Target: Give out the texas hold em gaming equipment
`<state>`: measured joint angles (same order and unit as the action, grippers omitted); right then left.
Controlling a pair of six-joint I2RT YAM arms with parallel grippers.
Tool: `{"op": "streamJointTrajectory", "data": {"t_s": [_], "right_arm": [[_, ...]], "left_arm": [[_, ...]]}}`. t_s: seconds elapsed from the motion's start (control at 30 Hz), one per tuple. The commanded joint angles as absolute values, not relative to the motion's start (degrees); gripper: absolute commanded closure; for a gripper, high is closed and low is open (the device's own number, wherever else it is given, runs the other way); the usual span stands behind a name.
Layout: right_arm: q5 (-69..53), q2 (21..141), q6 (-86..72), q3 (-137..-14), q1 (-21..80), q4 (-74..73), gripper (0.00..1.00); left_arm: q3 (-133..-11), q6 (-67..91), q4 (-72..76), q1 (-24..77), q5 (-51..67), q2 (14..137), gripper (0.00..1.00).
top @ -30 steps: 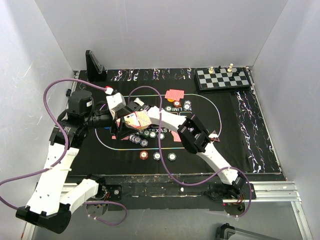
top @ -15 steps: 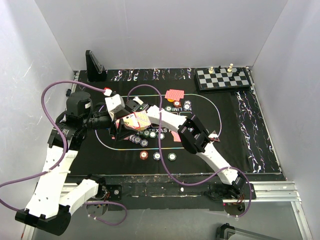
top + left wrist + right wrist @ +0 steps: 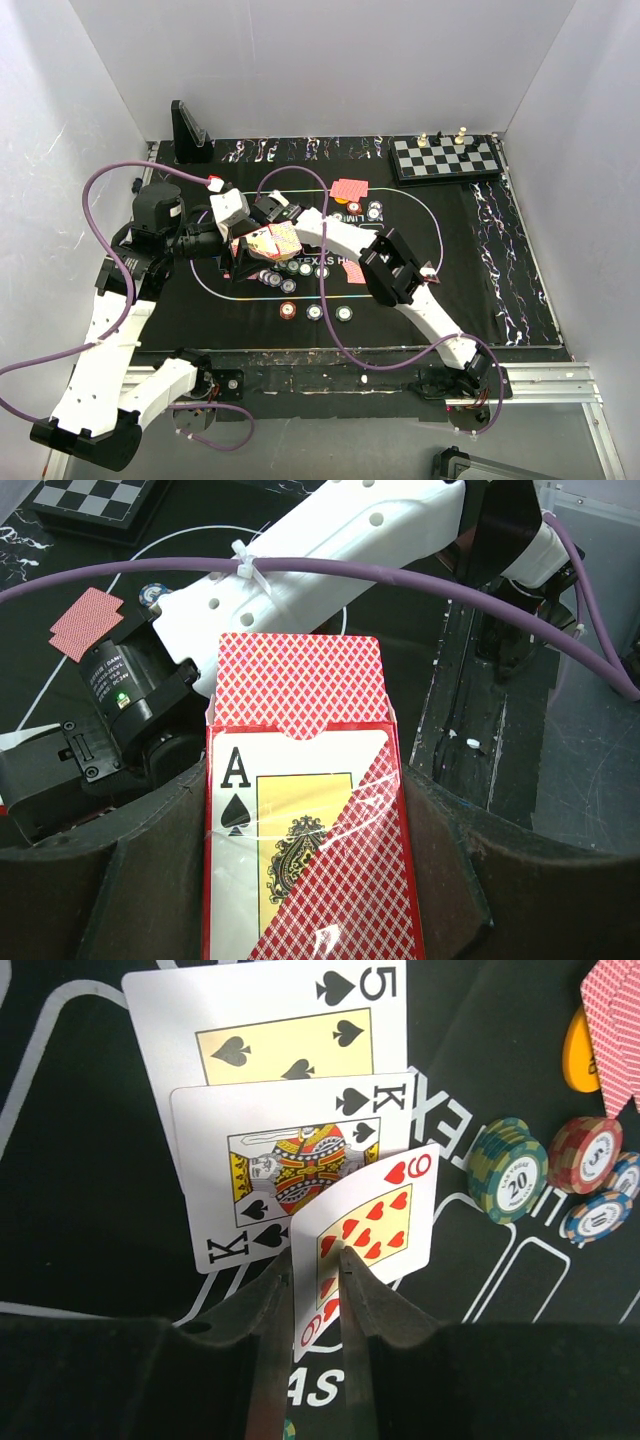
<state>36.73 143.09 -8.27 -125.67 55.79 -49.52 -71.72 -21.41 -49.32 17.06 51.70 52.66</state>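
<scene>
1 "A"-faced card box (image 3: 300,780) clamped in left gripper (image 3: 303,900), right gripper (image 3: 315,1295) parted around 9-of-hearts (image 3: 378,1212).

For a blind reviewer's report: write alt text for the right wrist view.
A nine of hearts stands between the fingers of the right gripper, above a black printed mat. Beyond it lie a king of spades and a five of spades, face up; stacked poker chips sit to the right.
</scene>
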Motion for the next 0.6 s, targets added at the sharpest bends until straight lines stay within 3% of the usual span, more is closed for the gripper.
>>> {"op": "streamJointTrajectory", "data": {"t_s": [0.0,0.37,0.57], "right_arm": [[27.60,140.63,-11.95,-123.40,56.16,-49.66,0.68],[19.08,137.29,-13.80,-121.12,53.88,-49.04,0.56],[16.53,135.80,-14.94,-119.10,52.47,-48.51,0.55]], "left_arm": [[-73.21,-21.71,-48.52,16.88,52.47,51.77,1.00],[-74.53,-21.97,-49.04,16.88,52.65,52.21,1.00],[-74.18,-22.06,-48.87,16.88,52.47,51.86,1.00]]}}
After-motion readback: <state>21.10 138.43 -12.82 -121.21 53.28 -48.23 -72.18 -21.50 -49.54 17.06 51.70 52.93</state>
